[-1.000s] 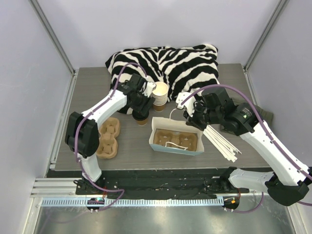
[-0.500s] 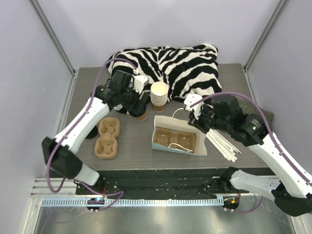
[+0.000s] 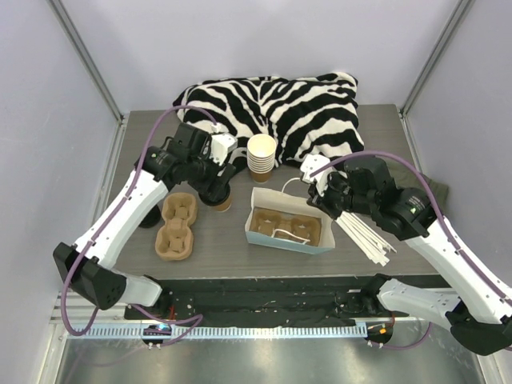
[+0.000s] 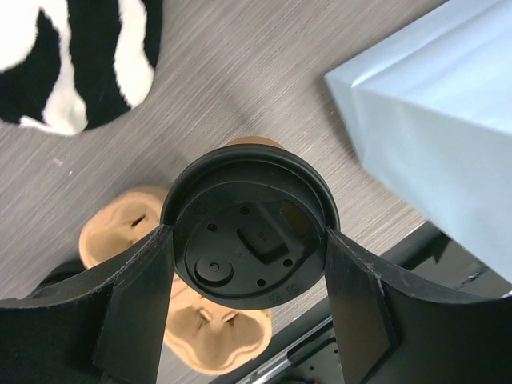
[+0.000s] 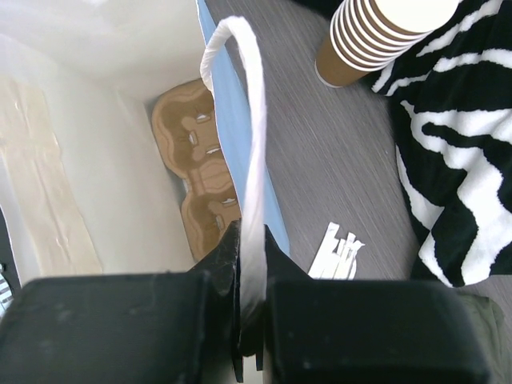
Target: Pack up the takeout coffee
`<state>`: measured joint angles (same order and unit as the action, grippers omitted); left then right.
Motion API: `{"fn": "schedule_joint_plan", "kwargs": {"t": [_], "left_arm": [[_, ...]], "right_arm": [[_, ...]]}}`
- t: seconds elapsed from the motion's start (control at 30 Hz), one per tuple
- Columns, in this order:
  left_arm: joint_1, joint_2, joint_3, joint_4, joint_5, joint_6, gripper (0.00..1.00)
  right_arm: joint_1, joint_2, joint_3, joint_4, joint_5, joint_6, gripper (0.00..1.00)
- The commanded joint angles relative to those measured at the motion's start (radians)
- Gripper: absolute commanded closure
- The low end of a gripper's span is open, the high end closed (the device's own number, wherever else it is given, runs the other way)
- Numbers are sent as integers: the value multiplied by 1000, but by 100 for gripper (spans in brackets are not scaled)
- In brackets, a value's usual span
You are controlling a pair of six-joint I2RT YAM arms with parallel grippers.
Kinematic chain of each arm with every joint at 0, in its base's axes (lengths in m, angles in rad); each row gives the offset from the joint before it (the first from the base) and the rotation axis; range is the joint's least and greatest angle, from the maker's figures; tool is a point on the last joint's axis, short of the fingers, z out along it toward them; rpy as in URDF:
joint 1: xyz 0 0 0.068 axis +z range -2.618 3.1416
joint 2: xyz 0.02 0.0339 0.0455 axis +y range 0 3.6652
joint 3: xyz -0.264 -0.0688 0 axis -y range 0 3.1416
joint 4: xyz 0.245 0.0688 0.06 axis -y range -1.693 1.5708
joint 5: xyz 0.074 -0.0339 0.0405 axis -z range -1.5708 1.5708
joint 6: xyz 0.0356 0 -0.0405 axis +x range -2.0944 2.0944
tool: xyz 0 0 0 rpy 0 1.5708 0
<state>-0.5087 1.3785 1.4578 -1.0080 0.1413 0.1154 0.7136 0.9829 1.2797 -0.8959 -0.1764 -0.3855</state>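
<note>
Between left fingers (image 4: 128, 308): takeout coffee (image 4: 250, 240)

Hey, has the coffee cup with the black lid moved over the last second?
Yes. The lidded cup, gripped by the left gripper, has shifted a little left and toward the near edge, farther from the stack of empty cups.

1. The left arm (image 3: 132, 208) and the right arm (image 3: 452, 260) have smooth white shell links joined by rounded black joint housings.
2. A purple cable (image 3: 146, 152) runs in loose loops along each arm.
3. The left arm's base (image 3: 150, 304) is a black block.
4. The left gripper (image 4: 248, 248) and the right gripper (image 5: 252, 320) have matte black jaws, broad and blocky.
</note>
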Motion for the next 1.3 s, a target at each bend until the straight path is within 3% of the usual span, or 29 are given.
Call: {"fn": "schedule_joint_plan", "kwargs": {"t": [0.0,0.23,0.43,0.73,0.97,1.1,1.27], "left_arm": [[-16,20,-16,-4,-84,26,69],[-21,28,-80,101,-57,23,71],[-17,-134,-70,197,47,15,72],[-17,-248,140,123,243,-13,72],[-43,-240,311,75,388,-2,72],[-135,-222,320,71,385,6,73],[-295,-179,303,81,258,15,73]], "right_arm": [[4,7,7,40,3,14,99],[4,30,24,31,11,7,99],[4,-13,0,64,73,-6,99],[4,-46,24,57,106,19,99],[3,-10,55,46,77,88,99],[4,-1,56,43,64,112,99],[6,17,70,43,55,160,99]]}}
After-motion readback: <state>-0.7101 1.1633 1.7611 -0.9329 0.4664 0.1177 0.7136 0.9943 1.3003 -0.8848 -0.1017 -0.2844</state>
